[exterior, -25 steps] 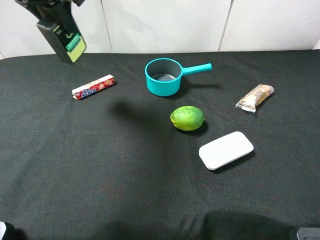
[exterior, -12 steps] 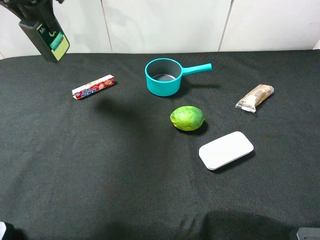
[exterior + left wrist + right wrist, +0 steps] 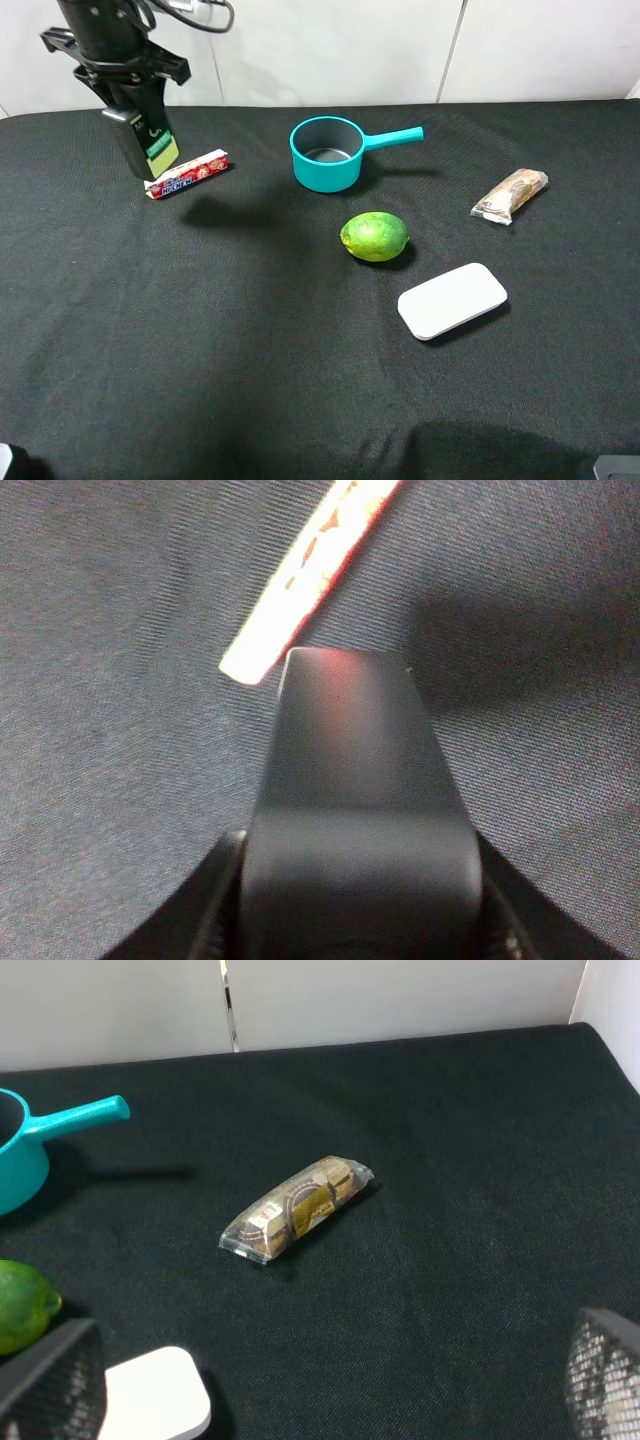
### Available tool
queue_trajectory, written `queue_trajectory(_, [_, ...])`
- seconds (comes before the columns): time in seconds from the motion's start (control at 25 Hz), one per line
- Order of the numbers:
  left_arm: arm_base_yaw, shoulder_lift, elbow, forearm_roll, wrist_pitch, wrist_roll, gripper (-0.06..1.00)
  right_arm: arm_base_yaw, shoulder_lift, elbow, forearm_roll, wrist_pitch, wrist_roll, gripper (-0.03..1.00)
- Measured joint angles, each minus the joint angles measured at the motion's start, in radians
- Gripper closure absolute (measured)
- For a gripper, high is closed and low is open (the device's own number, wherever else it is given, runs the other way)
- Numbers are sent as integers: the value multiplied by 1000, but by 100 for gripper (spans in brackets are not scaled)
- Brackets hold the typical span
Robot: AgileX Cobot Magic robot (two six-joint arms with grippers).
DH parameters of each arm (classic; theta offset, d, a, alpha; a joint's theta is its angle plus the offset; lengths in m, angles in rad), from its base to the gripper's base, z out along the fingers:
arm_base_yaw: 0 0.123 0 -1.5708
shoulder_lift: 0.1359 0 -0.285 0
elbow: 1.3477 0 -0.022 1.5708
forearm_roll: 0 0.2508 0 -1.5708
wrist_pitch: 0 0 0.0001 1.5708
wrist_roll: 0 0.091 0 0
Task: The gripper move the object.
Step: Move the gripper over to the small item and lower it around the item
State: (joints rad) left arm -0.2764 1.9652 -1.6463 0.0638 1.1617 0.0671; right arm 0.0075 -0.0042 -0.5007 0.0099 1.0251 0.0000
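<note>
My left gripper is shut on the dark box, whose light green label faces the camera. It holds the box upright at the far left of the black cloth, just left of the red candy stick pack. The box's shadow falls apart from it, so it seems to hang a little above the cloth. In the left wrist view the box fills the middle and the candy pack lies just beyond it. My right gripper is open and empty, high at the near right.
A teal saucepan stands at the back middle, its handle pointing right. A green lime and a white flat case lie in the middle right. A wrapped snack lies at the right, seen also in the right wrist view.
The left gripper swung the box left along the back edge, then brought it down and right beside the candy pack. The right arm has not moved.
</note>
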Motion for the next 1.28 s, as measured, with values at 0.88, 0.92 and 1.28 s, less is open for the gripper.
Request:
queue_trajectory(0.88, [-23,158,0,-1,-47,18,54,0,0,0,0,0,0,27])
queue_trajectory(0.92, [-24,163,0,-1,-47,19,54,0,0,0,0,0,0,27])
queue_trajectory(1.28, [-24,181,0,2,-61,21,54,0,0,0,0,0,0,27])
